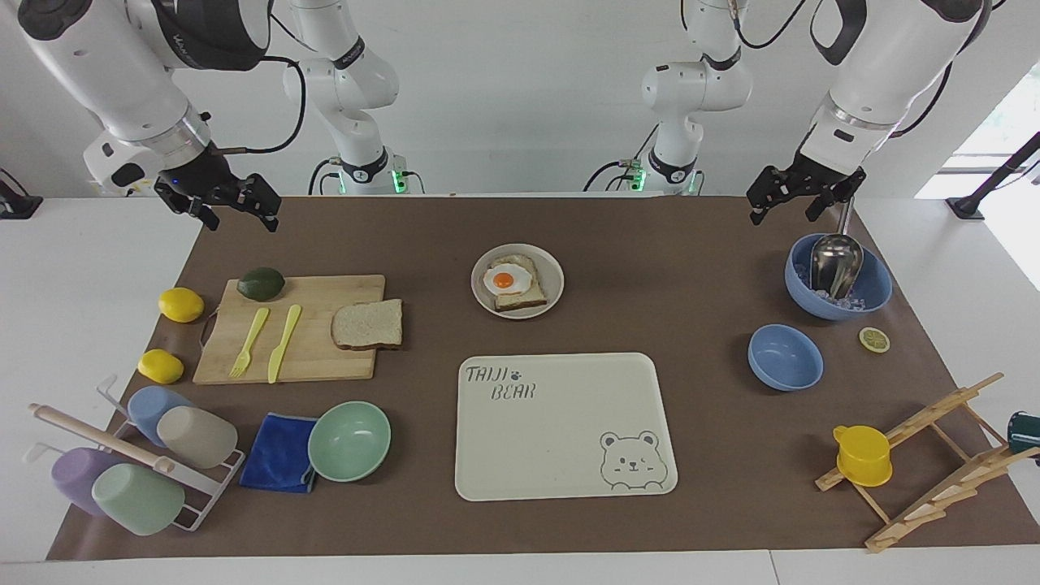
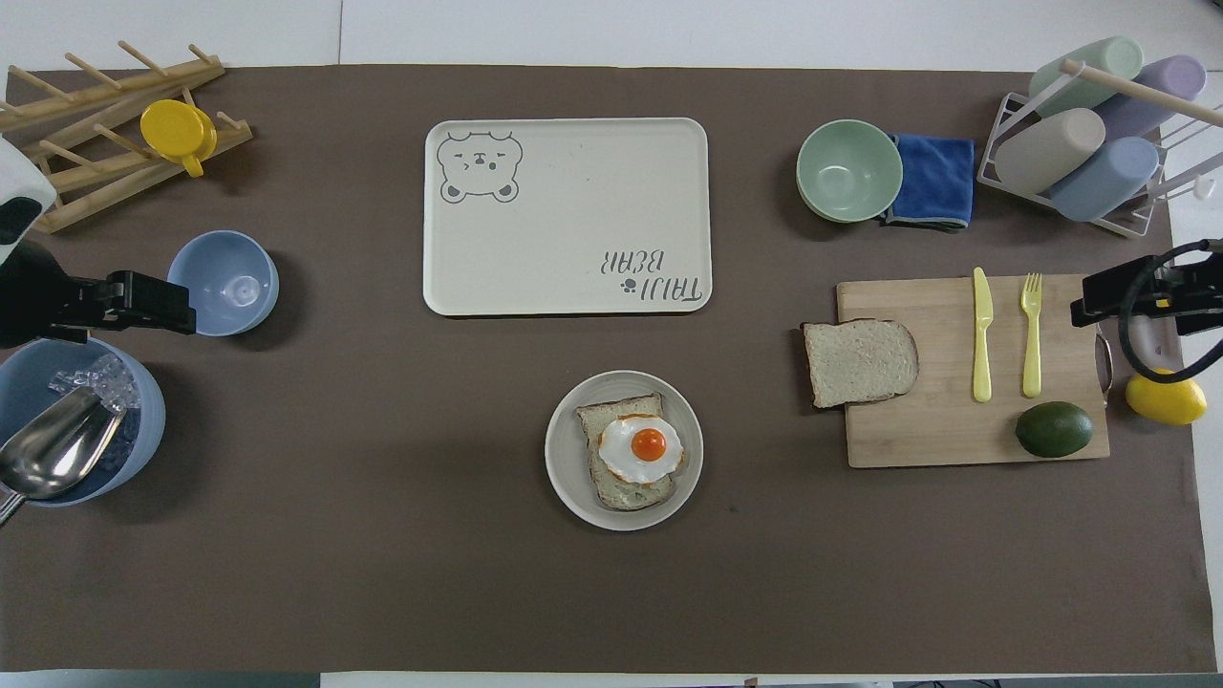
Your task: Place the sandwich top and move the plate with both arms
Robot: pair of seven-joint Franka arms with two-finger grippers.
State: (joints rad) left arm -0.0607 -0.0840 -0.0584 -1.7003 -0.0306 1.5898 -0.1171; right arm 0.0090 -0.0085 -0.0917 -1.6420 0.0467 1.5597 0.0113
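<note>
– Where's your sandwich top?
– On the cutting board, at the edge nearest the plate.
– Your grippers?
– Right gripper and left gripper both hang raised with fingers apart, each well away from the plate.

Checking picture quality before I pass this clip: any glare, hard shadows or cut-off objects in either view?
Facing view: bright window wash at the left arm's end; the metal scoop shines. Overhead view: soft shadows beside the plate and cutting board; the big blue bowl and lemon sit at the frame edges; both grippers partly cropped.
</note>
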